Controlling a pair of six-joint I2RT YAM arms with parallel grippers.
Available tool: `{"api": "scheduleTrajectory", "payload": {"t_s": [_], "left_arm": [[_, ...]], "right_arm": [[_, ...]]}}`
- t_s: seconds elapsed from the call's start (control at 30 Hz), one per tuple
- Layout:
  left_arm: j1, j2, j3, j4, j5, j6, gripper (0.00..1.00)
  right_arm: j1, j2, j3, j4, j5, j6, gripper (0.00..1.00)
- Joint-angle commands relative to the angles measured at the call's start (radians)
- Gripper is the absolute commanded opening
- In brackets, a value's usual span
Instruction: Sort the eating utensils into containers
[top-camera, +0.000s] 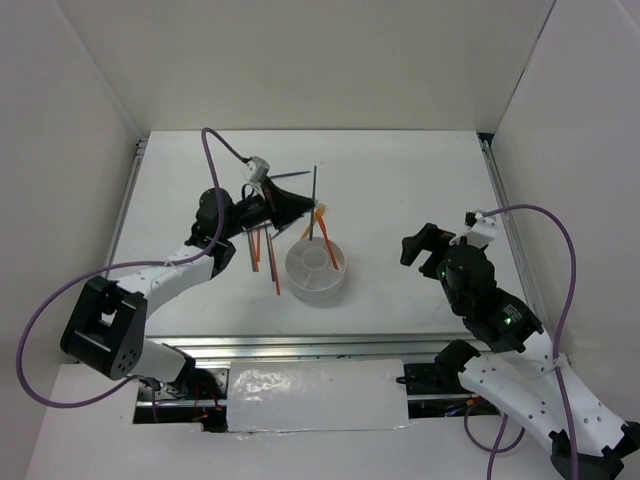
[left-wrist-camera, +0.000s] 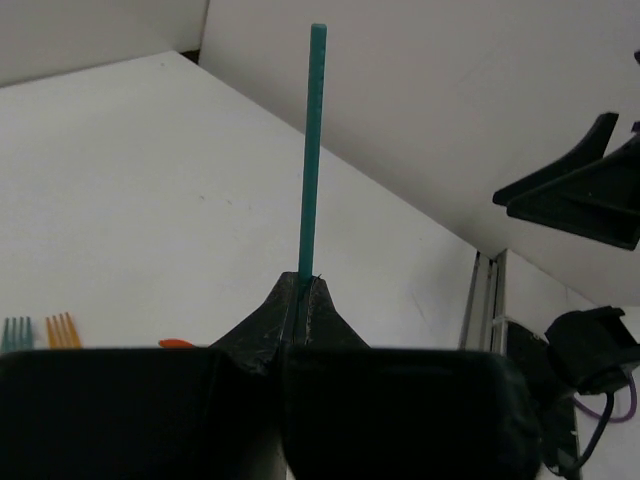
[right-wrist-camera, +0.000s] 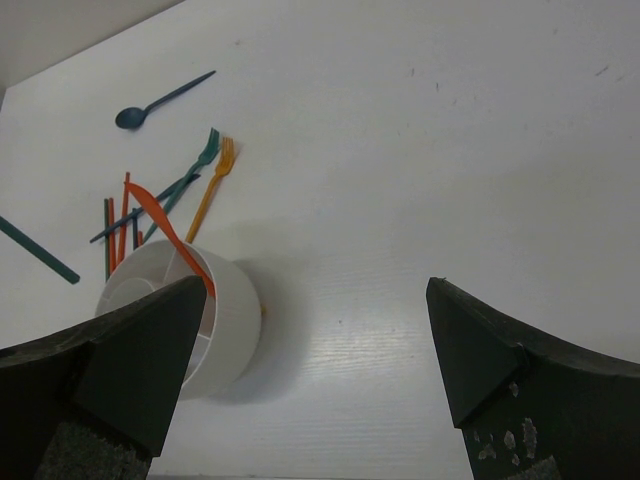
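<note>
Left hand (top-camera: 302, 207): fingers pressed together on a teal chopstick (left-wrist-camera: 312, 150), pinching it near its middle; the stick runs crosswise to the fingers, sticking out on both sides, clear of the counter (top-camera: 400, 180). The white holder (top-camera: 317, 266) stands on the counter just beside this hand, on its side towards the arm bases. An orange piece (right-wrist-camera: 160, 215) leans in the holder, its top over the rim; which compartment holds it cannot be told. Right hand (right-wrist-camera: 320, 370): fingers spread wide, nothing between them, held above bare counter, with the holder ahead of it to its left and well apart. Beyond the holder as seen from the right hand, a teal fork (right-wrist-camera: 195, 170), an orange fork (right-wrist-camera: 215, 180) and orange and dark chopsticks (right-wrist-camera: 115, 230) lie loose together on the counter; the blue spoon (right-wrist-camera: 160, 100) lies further off, alone
</note>
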Motion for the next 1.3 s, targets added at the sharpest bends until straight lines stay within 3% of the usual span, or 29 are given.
{"api": "scheduleTrajectory", "payload": {"t_s": [0.0,0.17,0.43,0.6,0.63,0.73,0.97,1.1,1.17,1.2,1.23,1.27], "left_arm": [[-0.024,0.047,-0.043,0.201,0.073,-0.051,0.00],[-0.051,0.056,-0.071,0.153,0.044,0.026,0.00],[-0.060,0.103,-0.103,0.159,0.074,0.030,0.00],[-0.060,0.114,-0.085,0.075,0.080,0.067,0.24],[-0.060,0.111,-0.088,0.074,0.077,0.072,0.33],[-0.060,0.099,-0.088,0.063,0.065,0.076,0.45],[-0.055,-0.002,-0.042,-0.072,0.007,0.119,0.53],[0.001,-0.105,0.079,-0.332,-0.178,0.122,0.53],[0.052,-0.152,0.130,-0.564,-0.304,0.124,0.56],[0.064,-0.162,0.168,-0.633,-0.374,0.135,0.66],[0.092,-0.180,0.181,-0.694,-0.530,0.133,0.71],[0.106,-0.189,0.179,-0.777,-0.585,0.110,0.75]], "right_arm": [[0.006,0.017,0.047,0.001,0.014,0.016,1.00],[0.004,0.010,0.050,-0.005,0.022,0.006,1.00],[0.004,0.015,0.048,-0.005,0.028,0.005,1.00],[0.006,0.018,0.047,-0.007,0.028,0.003,1.00],[0.006,0.018,0.047,-0.008,0.026,0.005,1.00],[0.006,0.017,0.044,-0.010,0.025,0.005,1.00],[0.006,0.017,0.039,-0.016,0.028,0.006,1.00],[0.006,0.013,0.050,-0.016,0.025,0.002,1.00],[0.006,0.010,0.054,-0.014,0.026,0.000,1.00],[0.006,0.010,0.054,-0.014,0.026,-0.001,1.00],[0.006,0.009,0.053,-0.011,0.025,0.000,1.00],[0.006,0.006,0.051,-0.007,0.025,-0.001,1.00]]}}
